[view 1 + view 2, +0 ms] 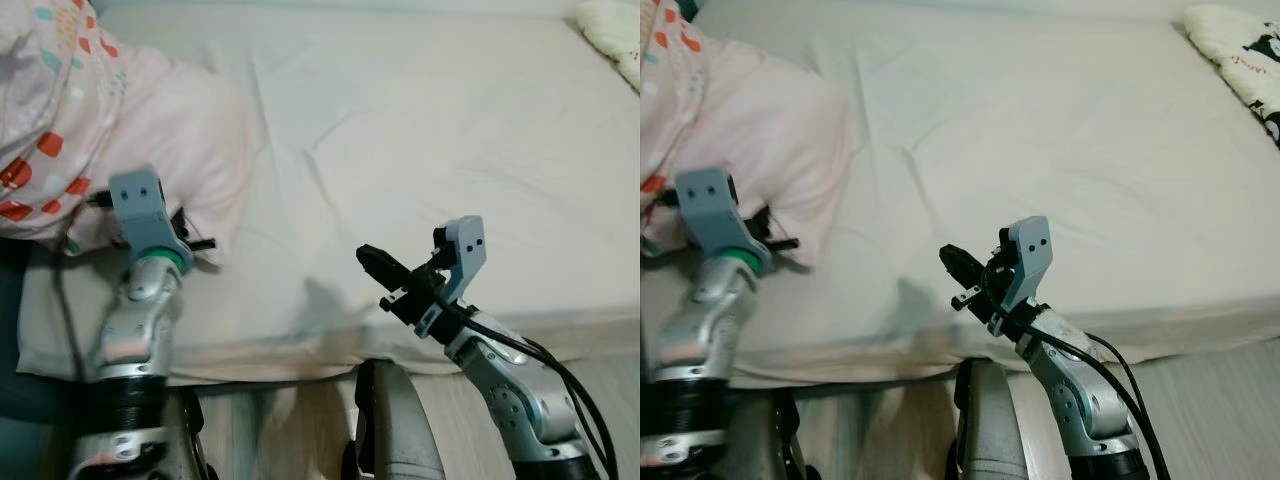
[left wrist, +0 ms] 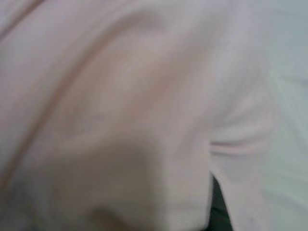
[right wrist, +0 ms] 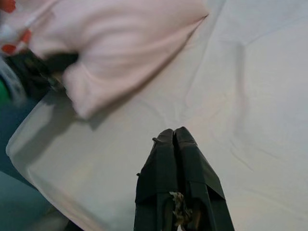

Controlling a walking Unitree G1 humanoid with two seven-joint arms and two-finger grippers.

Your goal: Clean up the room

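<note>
One bed [image 1: 450, 140] carries everything, its pale sheet wrinkled and lying mostly bare from the near edge to the far side. Heaped at the bed's left side, stopping short of the near edge, is the pink blanket [image 1: 150, 130], printed with red and teal marks on its upper folds; as the one bulky loose thing here, it looks like what the tidying calls for. At the far right corner lies a cream patterned pillow [image 1: 1240, 60], well apart from both arms.

The left gripper [image 1: 190, 238] is pushed against the blanket's lower fold near the near edge, and its wrist camera is pressed up to pink cloth [image 2: 144, 120], which suggests it is there to take hold; whether its jaws are apart or closed on fabric I cannot tell. The right gripper [image 1: 378, 264] hovers over the bare sheet near the middle of the near edge, jaws pressed together on nothing, pointing toward the blanket.

Open sheet between the right gripper and the blanket leaves free room to reach or spread cloth.
</note>
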